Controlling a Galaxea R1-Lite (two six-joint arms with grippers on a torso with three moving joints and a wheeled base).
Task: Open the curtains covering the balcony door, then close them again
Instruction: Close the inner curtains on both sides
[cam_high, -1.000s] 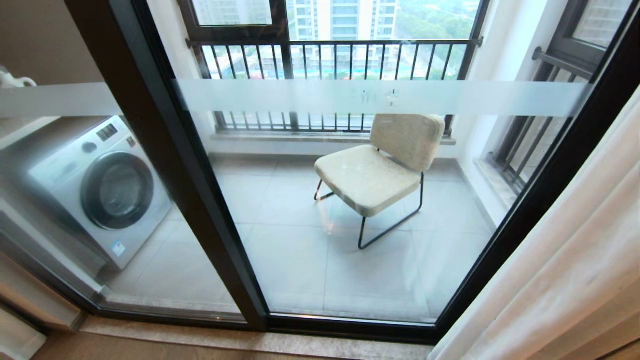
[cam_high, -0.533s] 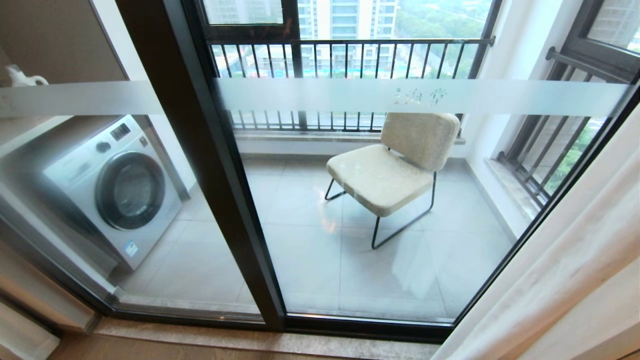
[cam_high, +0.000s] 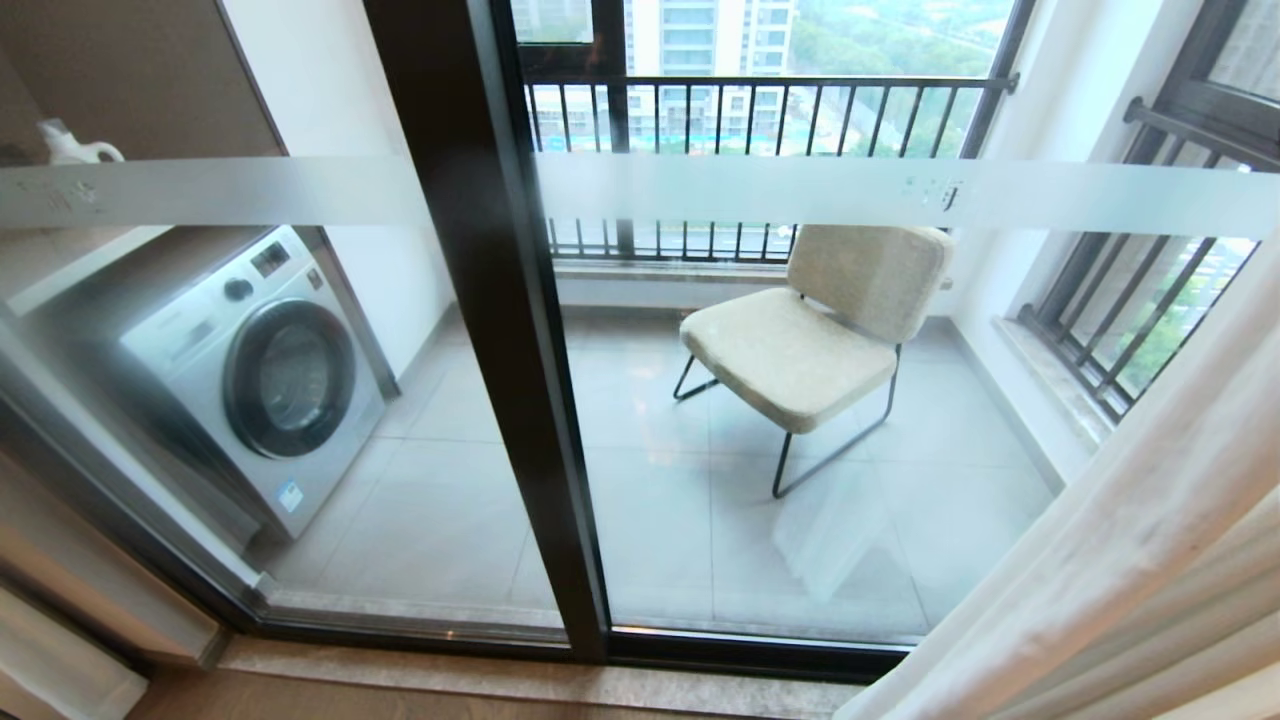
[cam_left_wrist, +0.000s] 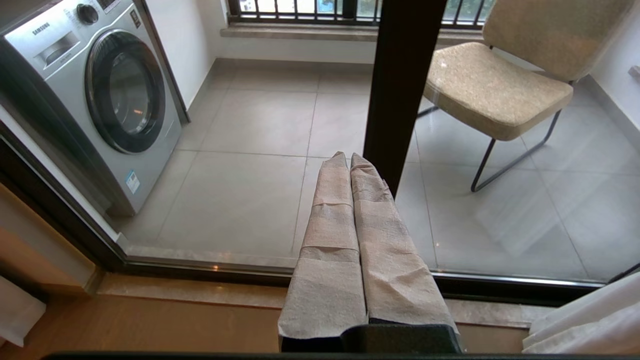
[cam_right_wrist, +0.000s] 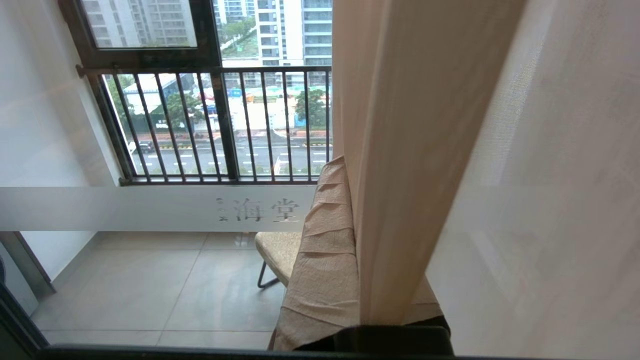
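Glass of the balcony door (cam_high: 800, 420) fills my head view, its dark central post (cam_high: 500, 330) standing between the washing machine (cam_high: 255, 370) and the beige chair (cam_high: 820, 330) out on the balcony tiles. I see the curtains (cam_high: 1130, 590) bunched at the right edge. My right gripper (cam_right_wrist: 345, 210) has a fold of curtain between its jaws. My left gripper (cam_left_wrist: 347, 165) hangs before the post, jaws closed on nothing
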